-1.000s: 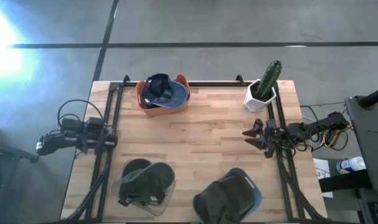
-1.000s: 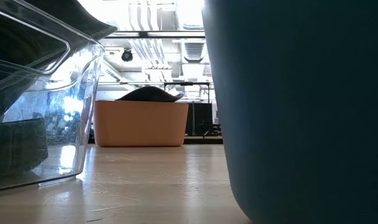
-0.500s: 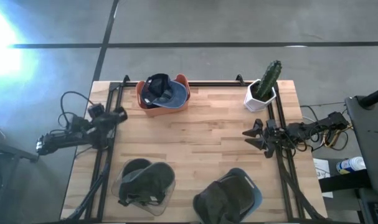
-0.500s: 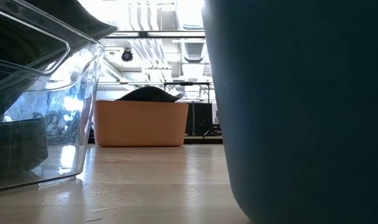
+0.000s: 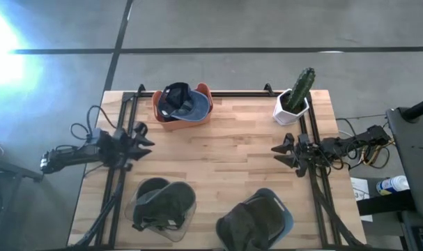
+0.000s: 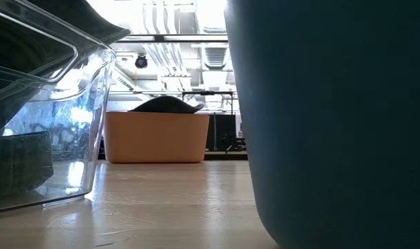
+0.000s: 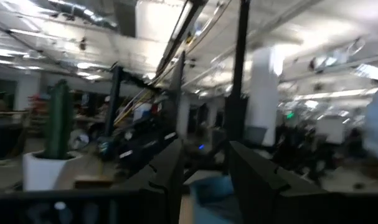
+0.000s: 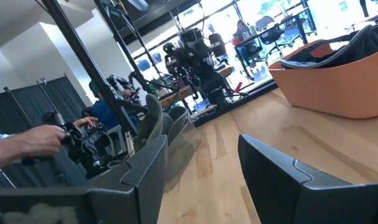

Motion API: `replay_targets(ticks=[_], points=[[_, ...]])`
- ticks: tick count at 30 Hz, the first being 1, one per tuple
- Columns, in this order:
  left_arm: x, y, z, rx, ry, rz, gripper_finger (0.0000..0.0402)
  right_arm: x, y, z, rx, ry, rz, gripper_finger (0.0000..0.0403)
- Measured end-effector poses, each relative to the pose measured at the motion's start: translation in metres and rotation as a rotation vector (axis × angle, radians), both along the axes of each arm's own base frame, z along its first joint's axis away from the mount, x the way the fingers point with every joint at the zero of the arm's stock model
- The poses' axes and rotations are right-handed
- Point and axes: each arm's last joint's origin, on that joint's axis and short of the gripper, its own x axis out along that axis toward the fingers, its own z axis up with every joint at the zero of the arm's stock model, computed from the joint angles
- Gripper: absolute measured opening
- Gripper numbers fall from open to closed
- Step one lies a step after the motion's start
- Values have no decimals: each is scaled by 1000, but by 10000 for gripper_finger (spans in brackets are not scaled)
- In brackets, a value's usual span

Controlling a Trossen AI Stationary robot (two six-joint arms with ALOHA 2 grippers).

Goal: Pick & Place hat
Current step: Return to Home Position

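Note:
A blue and dark cap (image 5: 180, 100) lies in an orange basket (image 5: 162, 117) at the table's far edge; its crown (image 6: 165, 104) shows over the basket's rim in the low view. A dark hat (image 5: 161, 200) sits in a clear container at the near left. Another dark hat (image 5: 247, 223) sits in a blue bin at the near right. My left gripper (image 5: 143, 137) is open over the table's left part, between the basket and the clear container. My right gripper (image 5: 277, 155) is open near the right edge and points left.
A cactus in a white pot (image 5: 295, 99) stands at the far right corner. Black frame rails (image 5: 117, 188) run along both sides. The clear container (image 6: 37, 104) and blue bin (image 6: 334, 124) fill the near edge. A person's hands show beyond the table's near side.
My left arm has swung from beside the table's left edge toward the right, and its gripper now reaches in over the table's left part. The right arm and all the hats have kept still.

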Motion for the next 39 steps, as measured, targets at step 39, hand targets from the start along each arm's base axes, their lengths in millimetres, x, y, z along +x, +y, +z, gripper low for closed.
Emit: replay_targets(ticks=[39], points=[[9, 6, -36, 264, 352, 339, 119, 0, 0, 0, 0, 0, 0, 192]])
